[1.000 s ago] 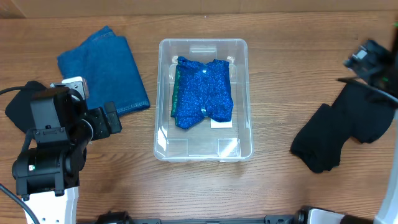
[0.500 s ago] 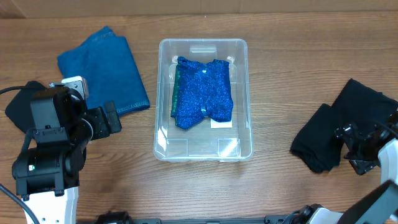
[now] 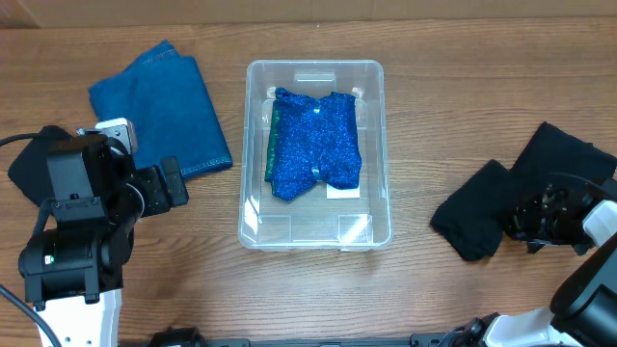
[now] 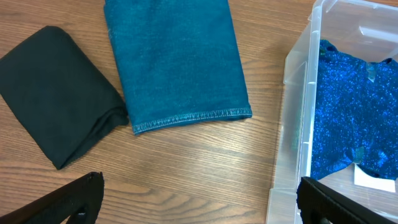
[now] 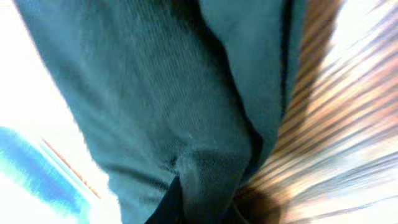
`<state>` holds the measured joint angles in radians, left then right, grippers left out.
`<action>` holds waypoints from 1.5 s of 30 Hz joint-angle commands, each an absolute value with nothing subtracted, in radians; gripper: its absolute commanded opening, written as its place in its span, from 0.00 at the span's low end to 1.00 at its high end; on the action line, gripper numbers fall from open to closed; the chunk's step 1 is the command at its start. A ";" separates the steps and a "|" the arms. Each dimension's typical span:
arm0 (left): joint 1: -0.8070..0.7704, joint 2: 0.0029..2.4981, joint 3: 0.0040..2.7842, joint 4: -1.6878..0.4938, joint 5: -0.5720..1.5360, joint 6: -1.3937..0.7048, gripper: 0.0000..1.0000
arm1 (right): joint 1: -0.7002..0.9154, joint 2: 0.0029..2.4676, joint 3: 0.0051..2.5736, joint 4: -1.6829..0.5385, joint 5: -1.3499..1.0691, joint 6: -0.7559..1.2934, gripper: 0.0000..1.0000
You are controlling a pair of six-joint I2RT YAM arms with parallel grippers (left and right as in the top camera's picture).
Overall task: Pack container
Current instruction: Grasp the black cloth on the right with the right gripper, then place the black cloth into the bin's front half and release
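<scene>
Right pincer point(image 3: 518, 219) grips black cloth point(image 3: 470, 226), w/ container point(image 3: 315, 66) well to its left.

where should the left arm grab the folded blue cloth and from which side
Probably best to pinch the stitched hem of the folded blue cloth, coming down from the side nearest the left gripper. The cloth lies flat, so that edge offers a lip, and bare wood lies in front of it, apart from the black cloth and the container.
</scene>
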<state>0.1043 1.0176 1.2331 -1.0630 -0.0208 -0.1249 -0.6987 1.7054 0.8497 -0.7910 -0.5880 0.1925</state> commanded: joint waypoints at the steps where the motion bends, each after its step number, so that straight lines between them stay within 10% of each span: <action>1: 0.099 1.021 1.254 -1.062 -0.033 -0.136 1.00 | -0.636 1.576 0.926 -0.816 -0.748 0.115 0.04; 9: 0.099 1.021 1.254 -1.062 -0.033 -0.136 1.00 | -0.046 1.228 1.415 -0.878 -0.455 -0.072 0.04; 19: 0.099 1.021 1.254 -1.067 -0.033 -0.135 1.00 | 0.669 1.530 1.460 -1.068 -0.184 -0.472 0.04; 28: 0.099 1.021 1.254 -1.069 -0.033 -0.135 1.00 | 0.731 1.809 1.459 -1.138 -0.170 -0.504 0.04; 29: 0.099 1.021 1.254 -1.069 -0.033 -0.135 1.00 | 0.723 1.809 1.459 -1.082 -0.049 -0.463 0.15; 30: 0.099 1.021 1.254 -1.069 -0.033 -0.135 1.00 | 0.711 1.809 1.459 -1.018 0.087 -0.369 1.00; 39: 0.099 1.021 1.254 -1.076 -0.033 -0.135 1.00 | 0.648 1.567 1.546 -0.868 0.672 0.204 1.00; 45: 0.099 1.021 1.254 -1.077 -0.033 -0.135 1.00 | -0.007 1.378 1.541 -0.991 0.338 0.376 1.00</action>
<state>0.1043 1.0176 1.2331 -1.0771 -0.0238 -0.1249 0.2234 1.3525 1.5467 -0.9527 0.5274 0.2958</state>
